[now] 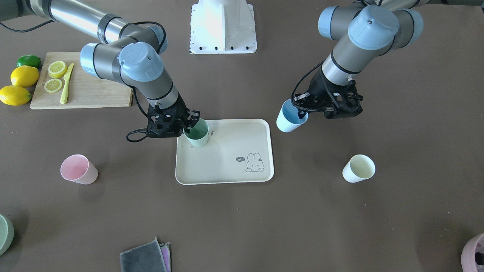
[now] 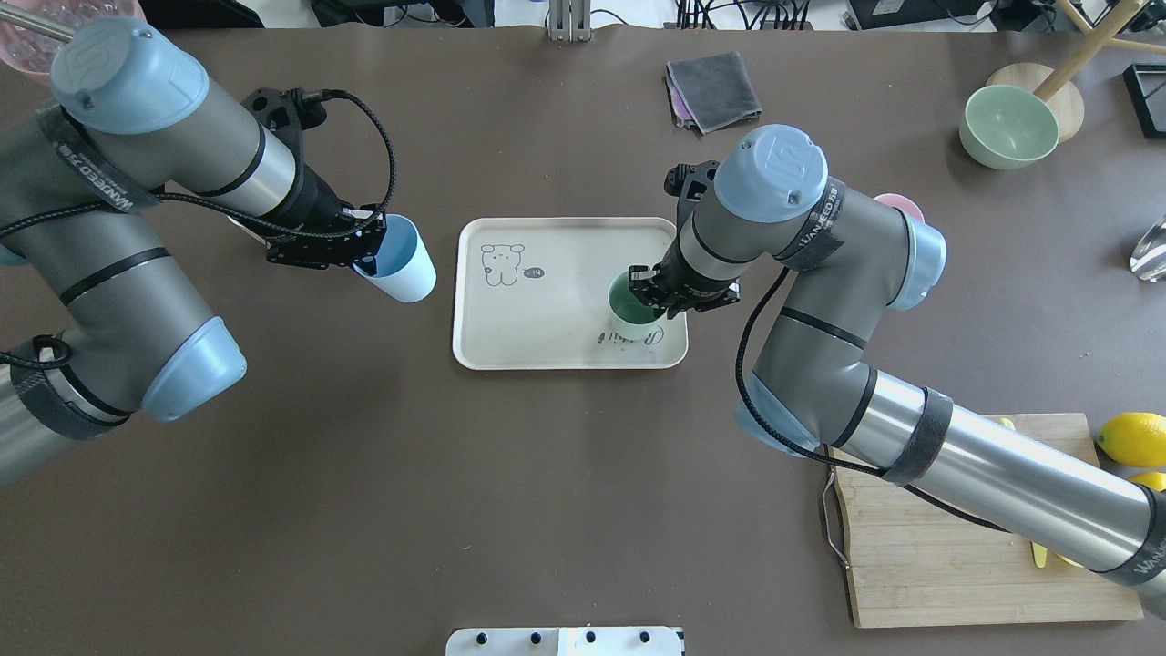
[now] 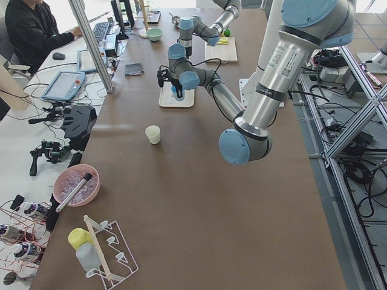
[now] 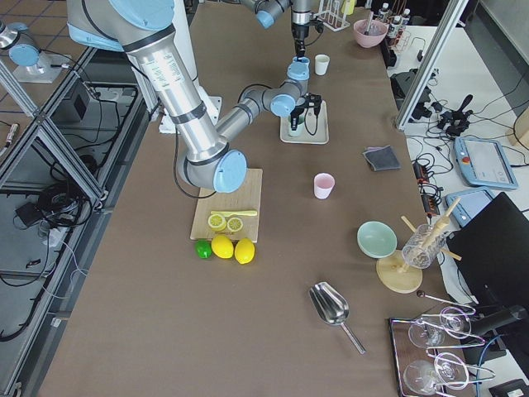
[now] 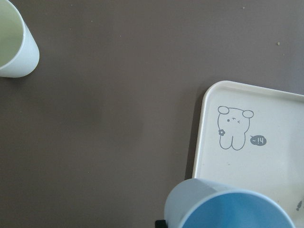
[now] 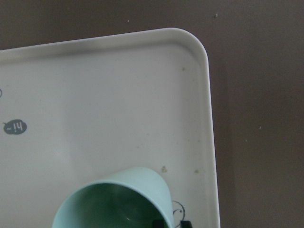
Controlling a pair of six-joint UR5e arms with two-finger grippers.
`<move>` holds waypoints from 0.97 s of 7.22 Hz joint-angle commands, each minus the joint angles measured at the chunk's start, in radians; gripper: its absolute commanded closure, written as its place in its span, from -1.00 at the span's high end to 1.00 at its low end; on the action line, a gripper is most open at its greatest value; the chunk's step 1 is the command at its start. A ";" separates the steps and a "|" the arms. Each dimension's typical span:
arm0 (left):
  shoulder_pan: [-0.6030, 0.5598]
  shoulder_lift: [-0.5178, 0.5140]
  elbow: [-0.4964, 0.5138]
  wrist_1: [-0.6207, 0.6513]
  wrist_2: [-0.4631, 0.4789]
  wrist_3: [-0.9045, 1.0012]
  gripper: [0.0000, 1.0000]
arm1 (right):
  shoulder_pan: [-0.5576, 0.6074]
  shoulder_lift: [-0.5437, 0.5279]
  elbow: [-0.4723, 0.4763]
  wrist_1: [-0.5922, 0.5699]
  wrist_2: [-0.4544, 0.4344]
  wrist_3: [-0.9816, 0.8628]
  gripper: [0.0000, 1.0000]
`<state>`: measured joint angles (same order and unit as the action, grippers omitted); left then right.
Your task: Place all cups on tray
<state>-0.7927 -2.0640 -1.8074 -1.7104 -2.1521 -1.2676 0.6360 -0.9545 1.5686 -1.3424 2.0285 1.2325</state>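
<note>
The beige tray [image 1: 227, 166] with the rabbit drawing lies mid-table. My right gripper [image 1: 188, 126] is opening on the rim of a green cup [image 1: 197, 134], held slightly tilted at the tray's corner nearest my base; I cannot tell if it touches the tray [image 6: 118, 95]. My left gripper [image 1: 304, 109] is shut on a blue cup [image 1: 289, 118], tilted above the table just beside the tray [image 5: 266, 156]. A pink cup [image 1: 78, 169] and a cream cup [image 1: 359, 168] stand on the table on either side of the tray. The cream cup also shows in the left wrist view [image 5: 14, 42].
A wooden cutting board [image 1: 94, 90] with lemon slices and a yellow knife, plus lemons [image 1: 24, 75] and a lime, lies on my right. A green bowl [image 2: 1008, 126] and a folded grey cloth [image 2: 713, 89] sit at the far side.
</note>
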 commanded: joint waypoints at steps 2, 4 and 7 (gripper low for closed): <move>0.062 -0.069 0.043 0.000 0.063 -0.082 -1.00 | 0.109 0.022 0.072 -0.045 0.129 0.028 1.00; 0.122 -0.125 0.110 -0.002 0.136 -0.105 -1.00 | 0.241 0.007 0.146 -0.198 0.194 -0.070 1.00; 0.170 -0.162 0.183 -0.014 0.211 -0.122 -1.00 | 0.397 -0.100 0.140 -0.258 0.226 -0.385 1.00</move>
<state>-0.6431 -2.2098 -1.6514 -1.7218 -1.9678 -1.3855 0.9722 -1.0034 1.7107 -1.5875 2.2397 0.9657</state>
